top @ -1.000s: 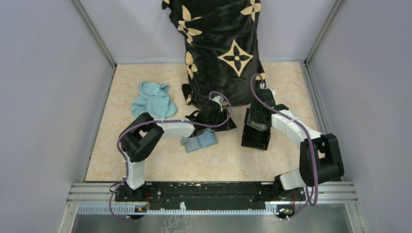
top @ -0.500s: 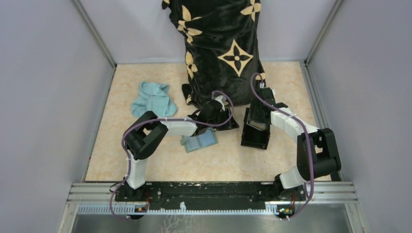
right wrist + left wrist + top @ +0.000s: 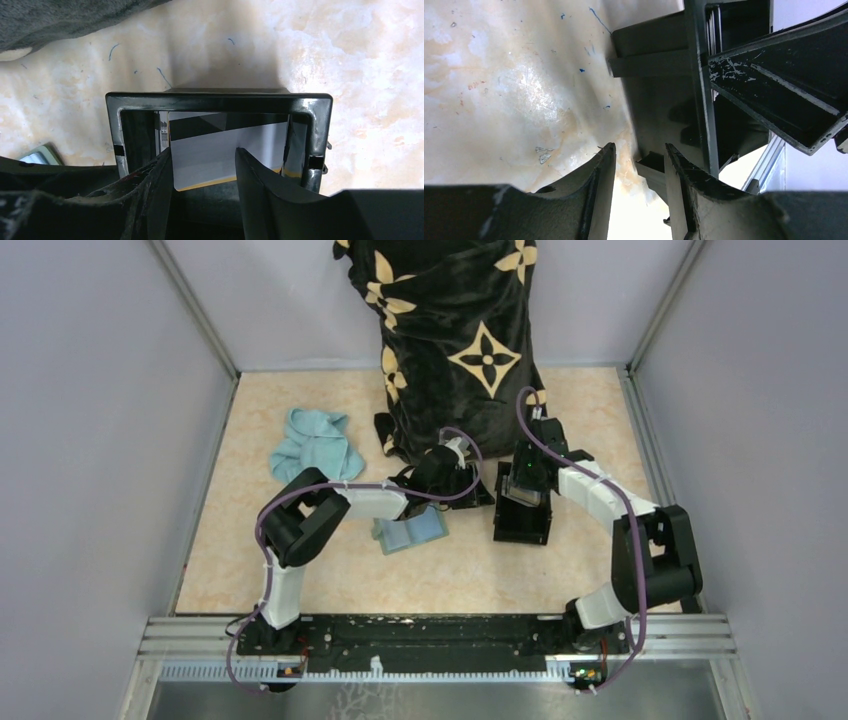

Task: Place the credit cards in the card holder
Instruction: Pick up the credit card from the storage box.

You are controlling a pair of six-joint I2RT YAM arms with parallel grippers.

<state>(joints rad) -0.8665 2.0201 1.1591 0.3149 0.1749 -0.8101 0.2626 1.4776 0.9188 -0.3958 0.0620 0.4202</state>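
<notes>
Fetching step. Your right hand stands open around the credit cards in the black box. Your left hand is at the box (grip can't be told). The card holder lies open on the desk. Next: pinch one card and lift.

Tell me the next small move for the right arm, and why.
Probably ease the right gripper a little deeper into the black box: its jaws stand apart at the box's mouth, with the pale card behind them and not yet gripped.

No lettering, number or brand name could be read anywhere; only tan four-pointed flower emblems were seen, printed on the draped black plush fabric at the back.
</notes>
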